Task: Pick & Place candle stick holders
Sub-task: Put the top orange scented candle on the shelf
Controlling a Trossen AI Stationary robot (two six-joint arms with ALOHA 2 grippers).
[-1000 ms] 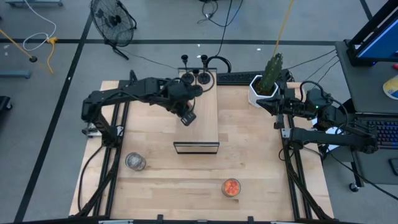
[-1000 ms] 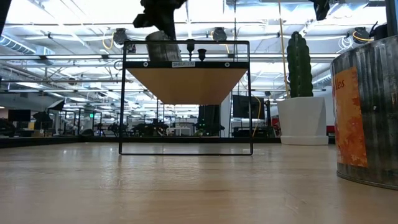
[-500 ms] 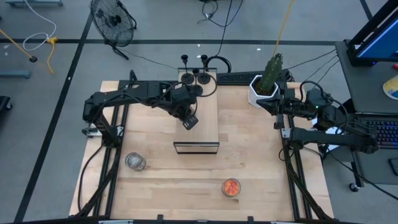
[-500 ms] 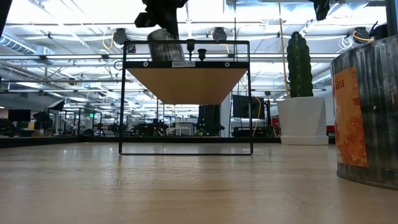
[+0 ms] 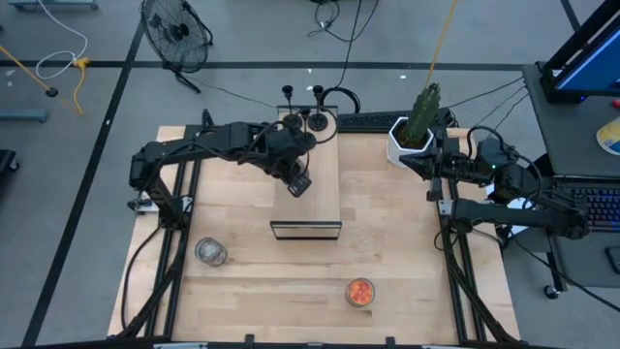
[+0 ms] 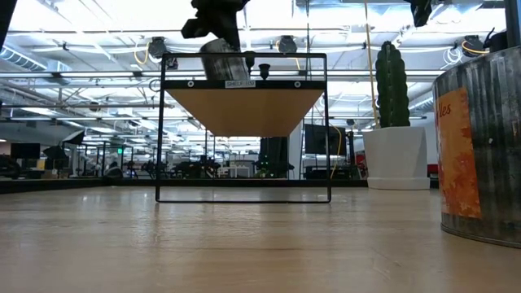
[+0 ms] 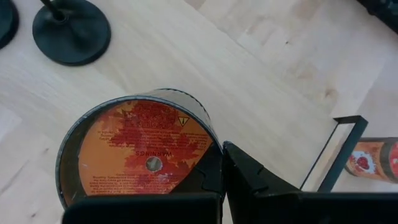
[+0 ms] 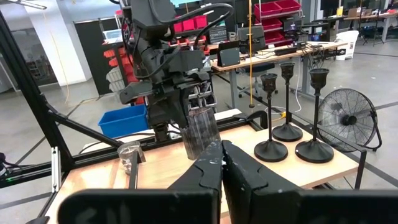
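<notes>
My left gripper is shut on a glass cup with an orange-red label in its bottom. It holds the cup over the pale raised shelf in the table's middle. Three black holders stand on round bases at the shelf's far end; the left wrist view shows two bases beyond the cup. A clear-silvery cup stands on the table's near left and an orange-red cup near the front edge. My right gripper is shut and empty, level, beside the cactus pot at the table's right. My left gripper holds the cup by its wall at the rim, one finger seemingly inside and one finger outside. The fingers come slanting down from the far left. The cup hangs below them, slightly tilted, just over the shelf top; I cannot tell whether it touches.
A white pot with a green cactus stands at the table's far right. The shelf has a thin black frame. The orange-red cup looms at the right of the low view. A fan stands on the floor beyond the table.
The cup in my left gripper has shifted a little toward the table's right over the shelf top, still hanging in the same hold.
</notes>
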